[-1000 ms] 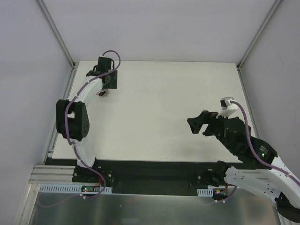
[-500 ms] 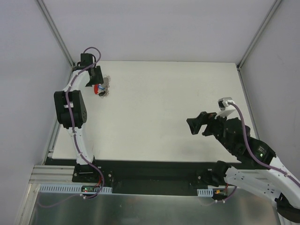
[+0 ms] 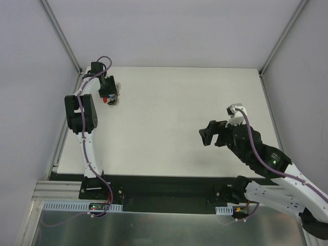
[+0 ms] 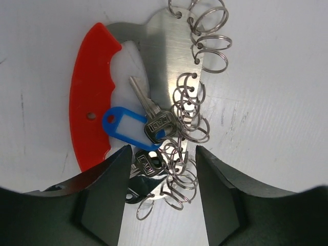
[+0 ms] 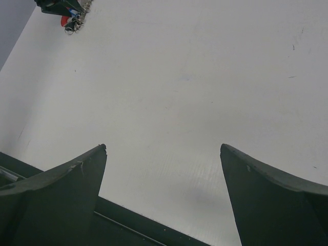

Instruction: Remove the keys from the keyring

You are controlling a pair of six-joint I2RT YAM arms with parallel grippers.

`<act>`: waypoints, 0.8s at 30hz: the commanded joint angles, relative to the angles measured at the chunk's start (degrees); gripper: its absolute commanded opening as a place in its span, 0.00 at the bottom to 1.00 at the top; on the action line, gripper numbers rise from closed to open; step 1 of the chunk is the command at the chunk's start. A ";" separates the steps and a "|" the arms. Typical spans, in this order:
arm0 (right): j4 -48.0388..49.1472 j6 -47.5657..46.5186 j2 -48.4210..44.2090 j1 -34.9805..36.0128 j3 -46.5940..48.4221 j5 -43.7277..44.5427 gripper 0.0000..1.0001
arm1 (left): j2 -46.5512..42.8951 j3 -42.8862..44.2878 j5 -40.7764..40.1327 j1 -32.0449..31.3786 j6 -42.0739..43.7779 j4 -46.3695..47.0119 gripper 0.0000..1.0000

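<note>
The keyring lies flat at the table's far left corner: a bright red curved tag (image 4: 87, 102), a flat metal plate (image 4: 166, 51) and several thin wire rings (image 4: 187, 110). Silvery keys with dark heads (image 4: 148, 115) and a blue tag (image 4: 123, 128) lie tangled among the rings. My left gripper (image 4: 161, 169) stands open tilted over it, a finger on each side of the lower rings and one key (image 4: 146, 164). From above, the left gripper (image 3: 106, 88) covers most of the bunch; bits of red and blue and some rings show. My right gripper (image 3: 207, 137) hovers open at the right, holding nothing.
The white table (image 3: 179, 113) ends close to the keyring at the left wall rail (image 3: 66, 118) and the back edge. A black strip (image 5: 133, 228) runs along the near edge below my right gripper (image 5: 163, 148). The left gripper (image 5: 61, 6) shows far off in the right wrist view.
The left arm swung toward the back-left corner, then settled over the keyring, and its jaws have narrowed a little. The right gripper has drifted slightly left.
</note>
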 commanded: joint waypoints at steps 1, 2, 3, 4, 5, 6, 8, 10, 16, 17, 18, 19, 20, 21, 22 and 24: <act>2.04 -1.21 0.78 -0.08 2.03 0.69 0.96 | 0.79 2.46 5.24 -0.29 -1.47 -0.45 0.52; 2.04 -1.30 0.87 0.01 2.20 0.78 0.96 | 0.88 2.55 5.94 -0.29 -1.47 -0.37 0.51; 2.04 -1.30 0.87 0.01 2.38 0.52 0.96 | 0.96 2.64 7.51 -0.29 -1.64 -0.37 0.51; 2.04 -1.12 0.87 0.01 2.47 0.52 0.96 | 1.40 2.64 8.14 -0.29 -1.73 -0.37 0.50; 2.04 -1.03 0.87 0.01 2.64 0.43 0.96 | 1.58 2.64 8.67 -0.29 -1.82 -0.45 0.50; 2.04 -1.03 0.87 0.01 2.73 0.08 0.96 | 1.58 2.38 9.11 -0.29 -1.82 -0.45 0.49; 2.04 -0.77 0.69 0.01 2.91 -0.19 0.96 | 1.06 1.68 9.11 -0.29 -2.00 -0.63 0.46; 1.86 -0.42 0.26 0.01 2.82 -0.36 0.96 | 0.18 0.45 10.16 -0.29 -2.08 -0.72 0.43; -0.25 0.72 -1.41 0.01 3.26 -0.45 0.97 | -2.89 -3.50 10.87 -0.38 -3.84 -1.33 0.16; -0.69 0.90 -1.76 0.01 3.35 -0.54 0.97 | -3.51 -4.38 10.96 -0.46 -4.02 -1.33 0.15; -0.78 1.33 -2.20 0.01 3.26 -0.80 0.97 | -4.04 -5.96 10.78 -0.81 -4.02 -1.33 0.13; -0.86 1.60 -2.99 0.01 3.00 -0.89 0.97 | -5.35 -6.84 10.87 -0.99 -4.11 -1.59 0.11; -0.95 1.95 -3.52 0.01 2.82 -1.06 0.97 | -5.97 -7.64 10.87 -1.25 -4.11 -1.68 0.08; -1.04 2.48 -3.96 0.01 2.56 -1.41 0.97 | -6.76 -9.38 10.78 -1.69 -4.11 -1.77 0.03; -1.22 3.44 -4.31 0.01 2.30 -1.59 0.97 | -8.34 -10.27 10.52 -2.13 -4.28 -2.03 0.01; -1.22 4.24 -5.46 0.01 1.94 -2.99 0.97 | -10.45 -13.51 9.99 -2.75 -4.63 -2.12 0.00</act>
